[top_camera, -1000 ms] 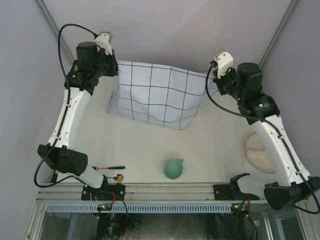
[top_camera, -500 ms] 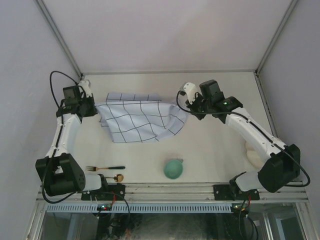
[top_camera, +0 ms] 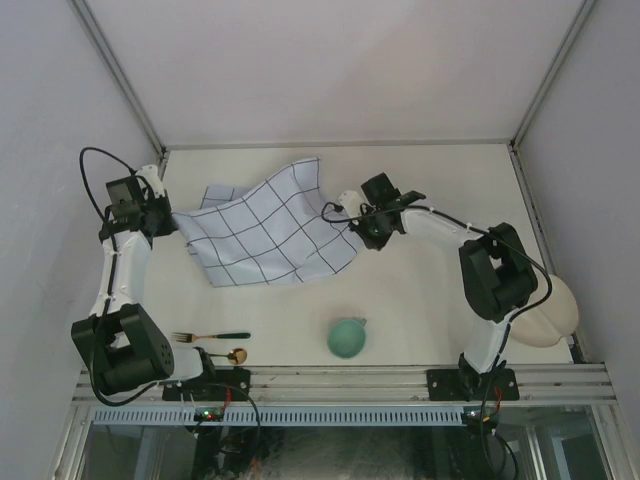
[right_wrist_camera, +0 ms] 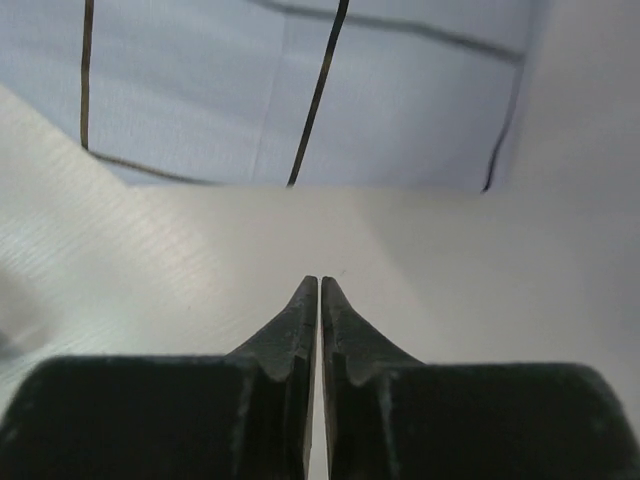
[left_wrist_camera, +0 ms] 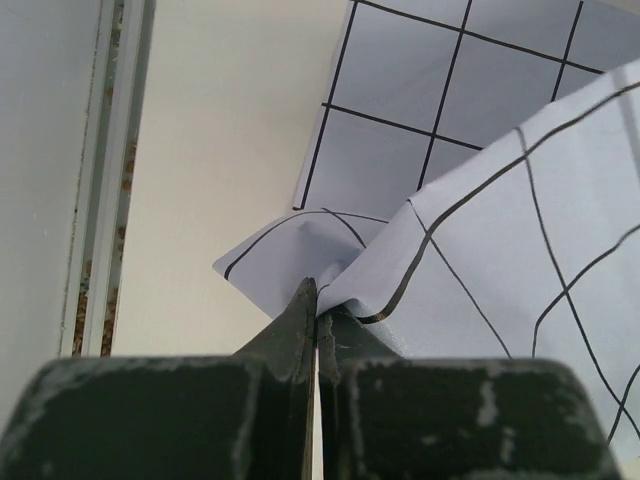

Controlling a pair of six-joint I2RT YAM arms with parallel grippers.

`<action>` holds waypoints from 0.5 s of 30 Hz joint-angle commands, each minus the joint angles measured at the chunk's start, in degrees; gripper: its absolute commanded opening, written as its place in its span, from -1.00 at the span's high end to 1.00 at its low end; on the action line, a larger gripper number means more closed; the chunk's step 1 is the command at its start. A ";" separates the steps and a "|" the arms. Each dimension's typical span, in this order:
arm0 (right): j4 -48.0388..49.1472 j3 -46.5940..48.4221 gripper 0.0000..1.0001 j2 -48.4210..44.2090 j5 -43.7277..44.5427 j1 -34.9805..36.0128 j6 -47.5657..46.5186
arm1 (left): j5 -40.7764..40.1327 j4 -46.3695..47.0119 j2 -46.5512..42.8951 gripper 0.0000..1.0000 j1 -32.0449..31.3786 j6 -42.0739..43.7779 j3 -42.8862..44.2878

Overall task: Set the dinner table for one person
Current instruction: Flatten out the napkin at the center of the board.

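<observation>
- Gripping left corner of rumpled pale-blue cloth with dark grid lines (top_camera: pixel 265 235) in left gripper (top_camera: pixel 168 214).
- Right gripper empty, just off cloth's right edge, over flat cream-white matte table (top_camera: pixel 430 290).
- Near front edge: round teal-green bowl (top_camera: pixel 347 337), black-handled fork (top_camera: pixel 210 336), small gold spoon (top_camera: pixel 237 354).

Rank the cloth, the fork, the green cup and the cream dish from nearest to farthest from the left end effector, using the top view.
1. cloth: its corner is pinched in the left end effector.
2. fork: near edge, left side.
3. green cup: near edge, centre.
4. cream dish: far right edge.
</observation>
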 commanded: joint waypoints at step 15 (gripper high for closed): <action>0.38 77.57 -0.99 42.12 -2.44 -0.88 3.03 | -7.25 4.53 -9.18 0.99 1.18 3.39 -2.41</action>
